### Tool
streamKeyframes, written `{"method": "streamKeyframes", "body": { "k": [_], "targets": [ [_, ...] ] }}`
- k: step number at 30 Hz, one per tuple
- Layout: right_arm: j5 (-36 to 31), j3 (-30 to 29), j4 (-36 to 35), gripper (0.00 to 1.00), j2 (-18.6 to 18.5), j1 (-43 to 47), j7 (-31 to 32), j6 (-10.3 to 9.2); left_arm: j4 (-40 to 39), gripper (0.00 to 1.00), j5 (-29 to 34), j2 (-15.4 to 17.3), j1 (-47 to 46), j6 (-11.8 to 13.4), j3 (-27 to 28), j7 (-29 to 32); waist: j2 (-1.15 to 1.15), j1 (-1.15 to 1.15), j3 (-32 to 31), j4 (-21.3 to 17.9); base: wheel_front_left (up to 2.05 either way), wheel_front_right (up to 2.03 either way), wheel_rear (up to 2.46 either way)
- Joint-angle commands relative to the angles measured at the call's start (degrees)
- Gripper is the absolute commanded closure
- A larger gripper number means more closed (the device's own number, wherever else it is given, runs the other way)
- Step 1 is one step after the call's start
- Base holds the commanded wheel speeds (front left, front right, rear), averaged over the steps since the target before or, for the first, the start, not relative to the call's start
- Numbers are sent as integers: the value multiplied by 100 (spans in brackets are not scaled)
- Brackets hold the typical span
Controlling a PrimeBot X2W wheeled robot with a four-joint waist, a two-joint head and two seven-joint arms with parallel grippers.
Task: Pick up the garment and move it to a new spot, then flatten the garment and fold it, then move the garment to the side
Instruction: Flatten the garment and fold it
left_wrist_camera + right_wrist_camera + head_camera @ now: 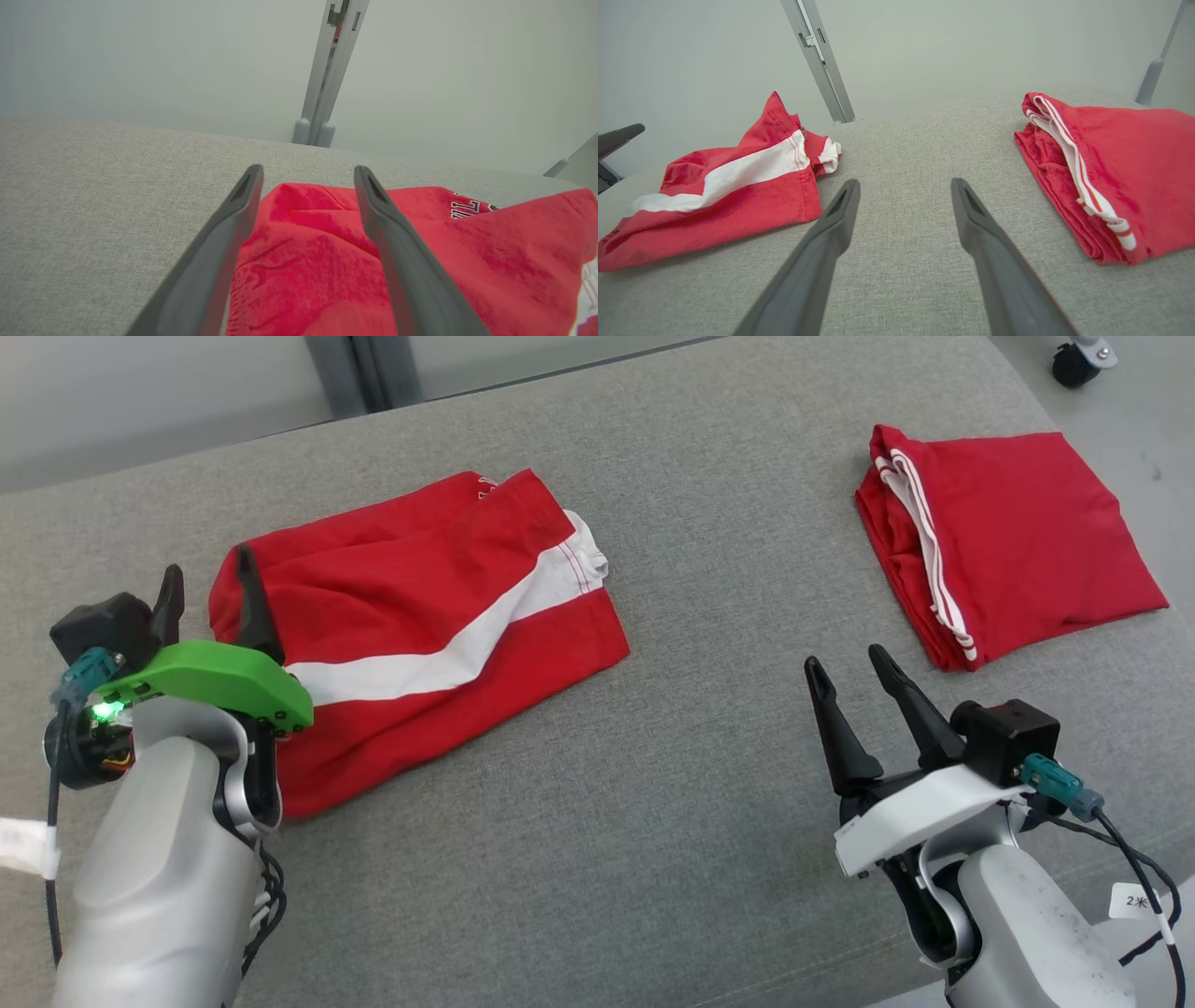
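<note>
Red garment (448,607) w/ a white stripe lies on the grey padded top (653,821), approx 10 o'clock from the top's middle. It's rumpled along its 9 o'clock edge, and a white bit pokes out at its 2 o'clock corner. Left gripper (208,562) sits right at that 9 o'clock edge, fingers spread, nothing pinched betw. them; the red cloth lies just under them. Right gripper (845,658) hangs over bare top at approx 3 to 4 o'clock, well apart from the garment, also spread and empty. A second red piece (1018,541), folded, is off at 2 o'clock; prob. best left alone.

Looks to me like the flatten step. To do it well:

- Drop the left fingers low and pinch only the top layer at the rumpled edge, not a whole bunch.
- Bring the right one across to the 3 o'clock hem.
- Draw the two apart, 9 vs 3, slow and level.
- Keep the cloth on the top so the stripe doesn't twist.
- Tuck that white bit in before any fold, else the crease will set crooked.
</note>
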Motion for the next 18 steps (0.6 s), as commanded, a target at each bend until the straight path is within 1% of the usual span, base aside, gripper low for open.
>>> {"method": "streamKeyframes", "body": {
  "k": [1, 4, 6, 7, 11, 12, 15, 18],
  "targets": [
    [-31, -12, -30, 0, -28, 83, 31, -9, -239, 0, 110, 16, 239, -35, 113, -43, 0, 0, -117, 122, 0, 0, 0],
    [-47, -39, -67, 0, -76, 97, 75, -9, -1103, 0, 451, 19, 733, -37, 460, -42, 0, 0, -207, 241, 0, 0, 0],
    [-57, -80, -79, 0, -109, 117, 94, -9, -1709, 0, 733, -86, 1214, -87, 701, -37, 0, 0, -297, 340, 0, 0, 0],
    [-55, -105, -92, 0, -136, 137, 114, -9, -2290, 0, 1003, -191, 1673, -158, 934, -39, 0, 0, -373, 433, 0, 0, 0],
    [-70, -154, -88, 0, -159, 213, 141, -9, -3097, 0, 1485, -452, 2573, -403, 1319, -40, 0, 0, -550, 636, 0, 0, 0],
    [-69, -173, -51, 0, -154, 269, 160, -9, -3485, 0, 1793, -652, 3098, -625, 1548, -40, 0, 0, -701, 787, 0, 0, 0],
    [-46, -173, -8, 0, -142, 353, 162, -9, -3622, 0, 2011, -776, 3462, -817, 1728, -40, 0, 0, -826, 904, 0, 0, 0],
    [-28, -166, 41, 0, -137, 431, 174, -9, -3651, 0, 2187, -868, 3757, -949, 1837, -39, 0, 0, -959, 1002, 0, 0, 0]
  ]
}}
